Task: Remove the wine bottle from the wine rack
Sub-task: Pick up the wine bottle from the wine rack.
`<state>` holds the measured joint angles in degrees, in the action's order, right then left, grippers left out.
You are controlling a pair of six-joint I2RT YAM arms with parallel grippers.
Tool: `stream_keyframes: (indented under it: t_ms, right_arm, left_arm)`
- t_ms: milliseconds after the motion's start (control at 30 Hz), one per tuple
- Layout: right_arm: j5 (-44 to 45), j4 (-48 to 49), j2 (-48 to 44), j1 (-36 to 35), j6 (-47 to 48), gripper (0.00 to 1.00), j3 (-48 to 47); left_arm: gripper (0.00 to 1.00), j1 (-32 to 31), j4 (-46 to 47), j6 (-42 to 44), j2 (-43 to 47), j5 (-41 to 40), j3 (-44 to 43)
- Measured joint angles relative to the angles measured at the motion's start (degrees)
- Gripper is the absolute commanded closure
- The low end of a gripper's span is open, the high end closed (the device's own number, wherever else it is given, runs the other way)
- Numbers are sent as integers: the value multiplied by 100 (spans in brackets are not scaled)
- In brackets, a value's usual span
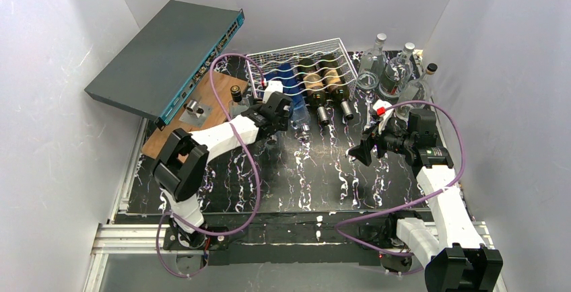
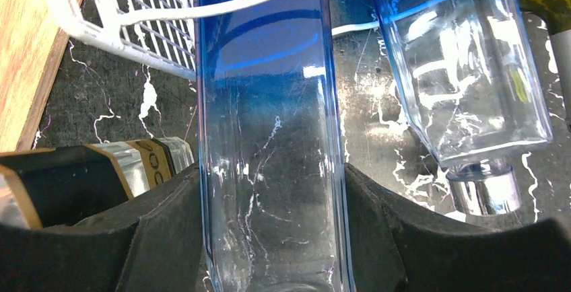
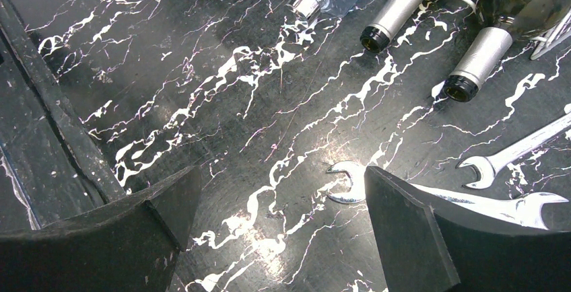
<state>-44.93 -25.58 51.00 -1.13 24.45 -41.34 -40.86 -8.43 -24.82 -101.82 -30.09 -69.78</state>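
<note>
Left fingers [image 2: 168,225] are clamped on the blue bottle [image 2: 269,137], one pad on each flat side, near its lower end. The bottle lies in the wine rack [image 1: 261,68], second cradle from the left, neck end poking out toward the arms. A white rack wire crosses over it in the left wrist view, so it isn't free yet. Right fingers [image 3: 404,231] are spread apart with nothing in them, hovering over the tabletop [image 3: 202,70] near the wrenches [image 3: 518,151]. Step in hand, as I judge it, is drawing the bottle out. To do it well, pull straight along the bottle's own axis toward the near edge and lift only once the body is out from under that wire. Don't twist, the glass looks slick and the sides are flat. The clear bottle [image 2: 464,70] is just beside on the right and a small labelled bottle [image 2: 128,167] sits by the left pad, so avoid sideways drift. The dark bottles [image 1: 331,80] are further right, with less risk of contact.
</note>
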Motion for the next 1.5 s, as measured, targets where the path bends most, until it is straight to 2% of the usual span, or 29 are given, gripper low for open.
stream_keyframes:
  t_ms: [433,1033,1500]
  right_arm:
    - [20,0,-2,0,0,2,0]
    - [20,0,-2,0,0,2,0]
    - [17,-7,-2,0,0,2,0]
  left_arm:
    - [100,-118,-184,-225,426,267,461]
    - [100,-857,-629,-616,1475,79,1228]
    - [100,-1346,-1266,-1698,1934,-260,1453]
